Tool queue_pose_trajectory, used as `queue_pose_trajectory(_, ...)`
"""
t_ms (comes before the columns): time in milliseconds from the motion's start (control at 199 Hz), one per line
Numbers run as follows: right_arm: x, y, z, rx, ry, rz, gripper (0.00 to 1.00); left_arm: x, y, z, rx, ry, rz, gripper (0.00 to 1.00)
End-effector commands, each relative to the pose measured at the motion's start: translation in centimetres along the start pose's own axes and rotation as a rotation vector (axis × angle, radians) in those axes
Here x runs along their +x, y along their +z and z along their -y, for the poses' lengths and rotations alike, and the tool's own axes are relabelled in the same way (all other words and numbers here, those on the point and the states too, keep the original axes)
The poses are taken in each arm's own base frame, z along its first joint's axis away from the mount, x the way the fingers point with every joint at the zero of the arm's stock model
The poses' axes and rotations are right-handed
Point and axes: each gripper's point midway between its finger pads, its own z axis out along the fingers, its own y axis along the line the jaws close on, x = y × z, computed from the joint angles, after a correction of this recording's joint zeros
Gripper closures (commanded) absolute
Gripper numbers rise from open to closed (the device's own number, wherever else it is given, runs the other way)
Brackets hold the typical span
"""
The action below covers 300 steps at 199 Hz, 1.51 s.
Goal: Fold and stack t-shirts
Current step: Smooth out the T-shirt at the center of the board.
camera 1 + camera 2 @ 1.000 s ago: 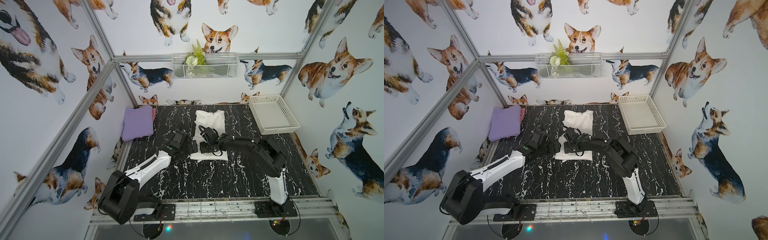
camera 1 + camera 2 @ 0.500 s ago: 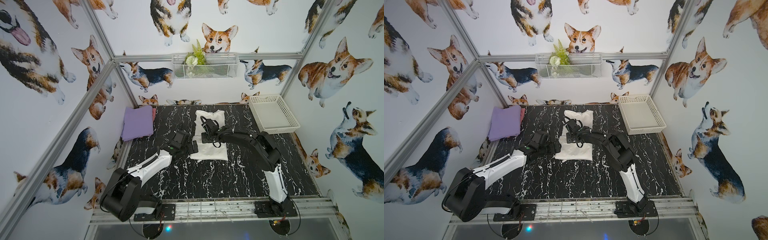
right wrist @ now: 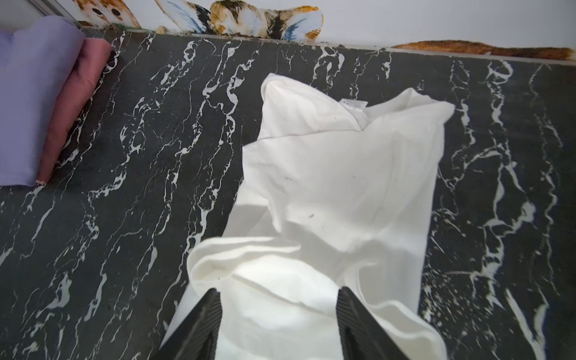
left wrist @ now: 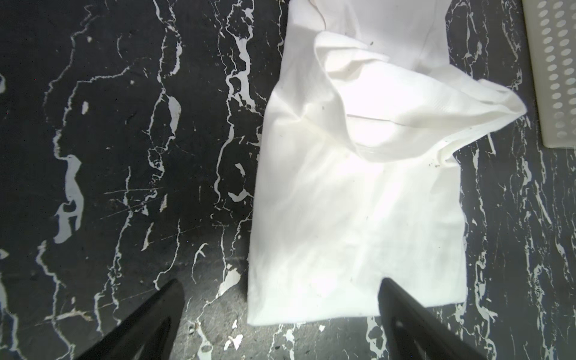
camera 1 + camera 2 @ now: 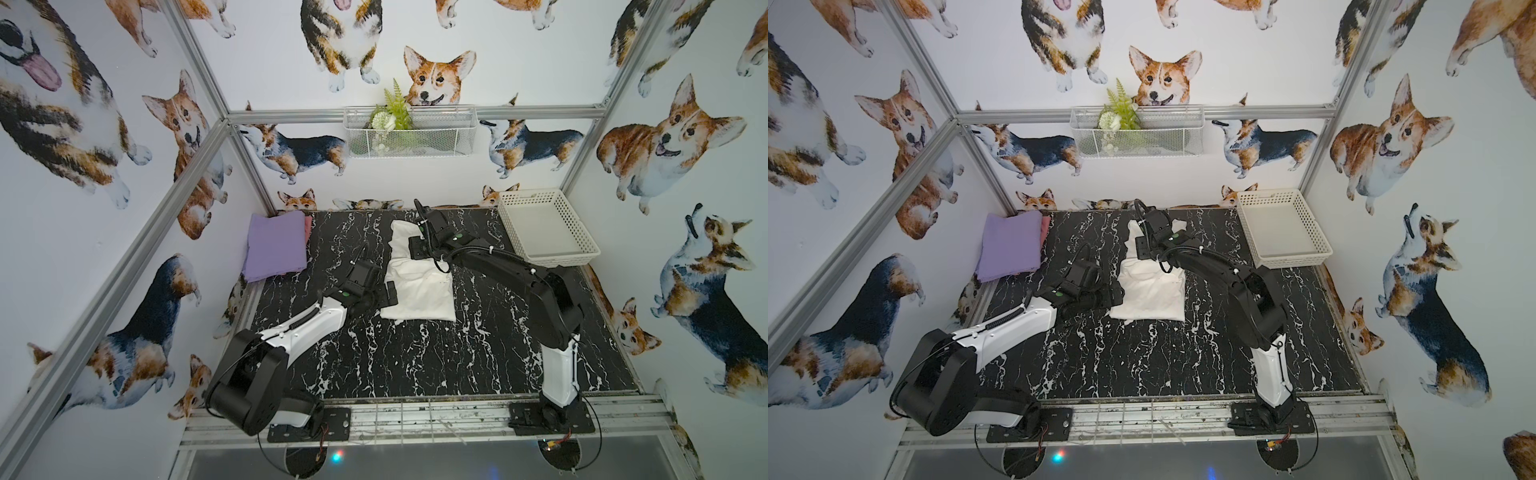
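Observation:
A white t-shirt [image 5: 419, 291] [image 5: 1152, 291] lies rumpled and partly folded in the middle of the black marble table, its print hidden. My left gripper [image 5: 390, 293] [image 4: 279, 283] is open at the shirt's near left edge, and the hem [image 4: 311, 305] lies between its fingers. Over the far half of the shirt [image 3: 343, 171], my right gripper [image 5: 417, 248] [image 3: 279, 291] is open, with a bulged fold of white cloth under its jaws. A folded lavender t-shirt [image 5: 274, 245] [image 3: 25, 109] lies on a pinkish t-shirt [image 5: 308, 228] [image 3: 78, 103] at the back left.
A white perforated basket [image 5: 557, 259] [image 4: 554, 62] stands at the back right corner. A wire basket with a plant [image 5: 409, 133] hangs on the back wall. Corgi-print walls close the table on three sides.
My right gripper has moved from the near part of the white t-shirt toward the back, over its far half. The left gripper has stayed at the shirt's near left edge.

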Motion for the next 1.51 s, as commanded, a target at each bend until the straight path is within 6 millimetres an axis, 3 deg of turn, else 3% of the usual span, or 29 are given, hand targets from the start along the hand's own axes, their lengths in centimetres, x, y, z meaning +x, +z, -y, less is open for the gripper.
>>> queue_pose_trajectory(0,3.8,-0.4,-0.6,-0.07,0.077,-0.072,0.39,-0.8,0.1,0.7,0.023,-0.004,0.023,0.0)
queue_pose_trajectory(156,8.1,0.3,-2.5,-0.099,0.053,-0.147,0.39,-1.2,-0.2,0.6,0.016,-0.004,0.04,0.0)
queue_pose_trajectory(261,9.7,1.5,-3.5,-0.109,0.046,-0.181,0.39,-1.7,-0.5,0.8,0.018,-0.003,0.05,0.0)
queue_pose_trajectory(512,10.4,4.9,-3.8,-0.08,0.047,-0.215,0.39,-1.6,-0.6,0.8,0.014,-0.004,0.045,0.0)
queue_pose_trajectory(657,8.8,7.0,-3.0,-0.056,0.06,-0.196,0.39,-1.6,-0.6,0.8,0.015,-0.006,0.042,0.0)
queue_pose_trajectory(959,1.1,9.5,1.4,0.014,0.082,-0.117,0.39,-1.2,-0.7,0.6,0.016,-0.008,0.036,0.0)
queue_pose_trajectory(1069,-1.4,7.9,2.0,0.031,0.06,-0.09,0.39,-0.9,-0.9,-0.1,-0.01,-0.005,0.043,0.0)
queue_pose_trajectory(1184,-2.1,3.7,2.4,0.024,0.09,-0.04,0.39,-0.4,-1.2,-1.5,-0.062,-0.01,0.062,0.0)
queue_pose_trajectory(1295,0.4,-0.1,3.8,0.005,0.142,-0.005,0.38,0.4,-1.1,-2.5,-0.07,-0.03,0.078,0.0)
queue_pose_trajectory(1360,2.5,-1.6,4.5,-0.005,0.157,-0.012,0.38,1.1,-0.5,-2.1,-0.032,-0.02,0.057,0.0)
queue_pose_trajectory(1420,4.2,-2.1,4.8,-0.025,0.167,-0.024,0.38,1.5,0.0,-1.7,-0.007,-0.026,0.044,0.02)
queue_pose_trajectory(1500,6.1,-1.4,5.0,-0.026,0.169,-0.07,0.38,1.8,0.6,-1.5,0.01,-0.046,0.028,0.05)
